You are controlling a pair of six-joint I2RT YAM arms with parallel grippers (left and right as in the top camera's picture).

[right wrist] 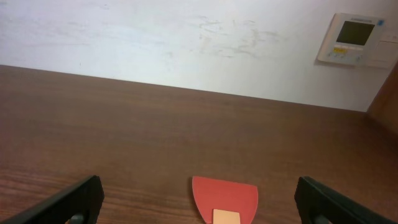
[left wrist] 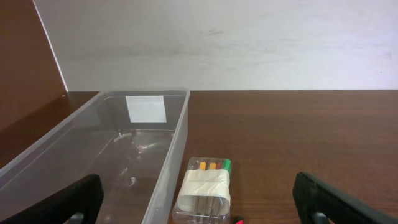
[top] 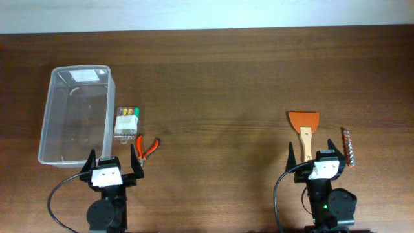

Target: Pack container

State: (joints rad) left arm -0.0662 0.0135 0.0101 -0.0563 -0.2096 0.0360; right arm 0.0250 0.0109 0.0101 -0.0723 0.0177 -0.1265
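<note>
Clear container (top: pixel 45 123) at the far-left part of the brown table (top: pixel 220 84), upright, open side up, long walls running away from the robot. White label (top: pixel 87 76) on the far short wall. Left gripper (top: pixel 112 157) well above the table, just off the near right corner of the container on the robot's side: released, jaws spread wide, grasping nothing, no contact with the container. In the left wrist view, container ahead and to the left, its right long wall passing between the two dark fingertips (left wrist: pixel 68 202), nearer the left one. Marker pack (top: pixel 127 122), a clear case bound with pale tape, flat on the table just beside the right long wall, straight ahead of the left gripper; touching the wall or not, cannot tell. Pliers (top: pixel 147 147) with orange-red handles nearer the robot than the pack, close by the right finger of the left gripper. Right gripper (top: pixel 312 152) on the right half of the table, well apart from the container: likewise released, jaws spread wide, grasping nothing. Scraper (top: pixel 304 123) with orange blade and wooden handle flat on the table, handle end lying between the spread fingers in the overhead view, blade pointing away. Thin ridged rod (top: pixel 349 145) just to the right of the right gripper; kind not discernible. Wall panel (right wrist: pixel 353 38) on the white wall beyond the table.
</note>
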